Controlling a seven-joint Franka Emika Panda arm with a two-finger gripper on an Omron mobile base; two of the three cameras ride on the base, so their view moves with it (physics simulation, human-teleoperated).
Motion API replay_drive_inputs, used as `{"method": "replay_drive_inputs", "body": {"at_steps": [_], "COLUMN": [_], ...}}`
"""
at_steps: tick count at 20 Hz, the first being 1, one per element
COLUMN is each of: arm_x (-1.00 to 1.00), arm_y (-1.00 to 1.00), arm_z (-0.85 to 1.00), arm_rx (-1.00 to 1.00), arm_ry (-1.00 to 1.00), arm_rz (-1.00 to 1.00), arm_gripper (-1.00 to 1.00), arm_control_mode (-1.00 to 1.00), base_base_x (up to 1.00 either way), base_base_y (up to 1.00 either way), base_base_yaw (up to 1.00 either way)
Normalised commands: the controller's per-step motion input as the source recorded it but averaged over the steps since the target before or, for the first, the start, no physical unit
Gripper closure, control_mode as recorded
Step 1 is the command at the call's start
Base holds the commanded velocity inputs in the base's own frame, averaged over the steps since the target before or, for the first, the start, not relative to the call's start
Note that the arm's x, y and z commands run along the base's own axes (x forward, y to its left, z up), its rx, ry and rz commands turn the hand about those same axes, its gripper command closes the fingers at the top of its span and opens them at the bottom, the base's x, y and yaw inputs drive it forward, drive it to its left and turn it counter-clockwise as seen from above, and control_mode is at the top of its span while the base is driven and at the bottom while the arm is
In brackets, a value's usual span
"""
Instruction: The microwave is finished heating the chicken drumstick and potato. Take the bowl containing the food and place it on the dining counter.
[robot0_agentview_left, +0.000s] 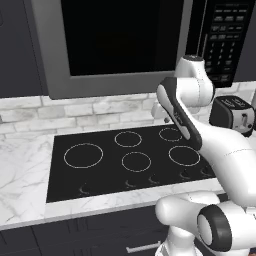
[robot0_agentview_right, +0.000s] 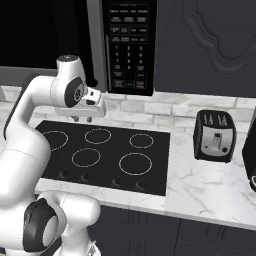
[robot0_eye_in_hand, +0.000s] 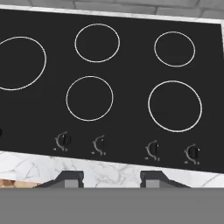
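Microwave (robot0_agentview_right: 100, 45) door shut — just above the hand (robot0_agentview_right: 82, 119), which hangs empty.

Kitchen: black cooktop (robot0_agentview_left: 132, 160) in marble counter (robot0_agentview_right: 210, 185), microwave (robot0_agentview_left: 115, 45) above, toaster (robot0_agentview_right: 215, 136).

The microwave (robot0_agentview_left: 120, 42) hangs above the stove, its grey-framed dark glass door shut. Its black keypad panel sits to the right of the door, rows of small buttons visible.

Even flat rendered light, sharp focus, dim dark cabinets, no strong shadows
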Motion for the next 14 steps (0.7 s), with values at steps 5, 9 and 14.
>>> {"method": "replay_drive_inputs", "body": {"at_steps": [5,9,14], "arm_x": [-0.05,-0.28,-0.43], "arm_y": [0.00,-0.01,-0.07], "arm_z": [0.00,0.00,0.03], "arm_rx": [0.00,0.00,0.00], "arm_ry": [0.00,-0.08,-0.19], "arm_rz": [0.00,0.00,0.00], "arm_gripper": [-1.00,-1.00,-1.00], "arm_control_mode": [-1.00,-1.00,-1.00], "base_base_x": [0.00,0.00,0.00], "base_base_y": [0.00,0.00,0.00], "base_base_yaw": [0.00,0.00,0.00]}}
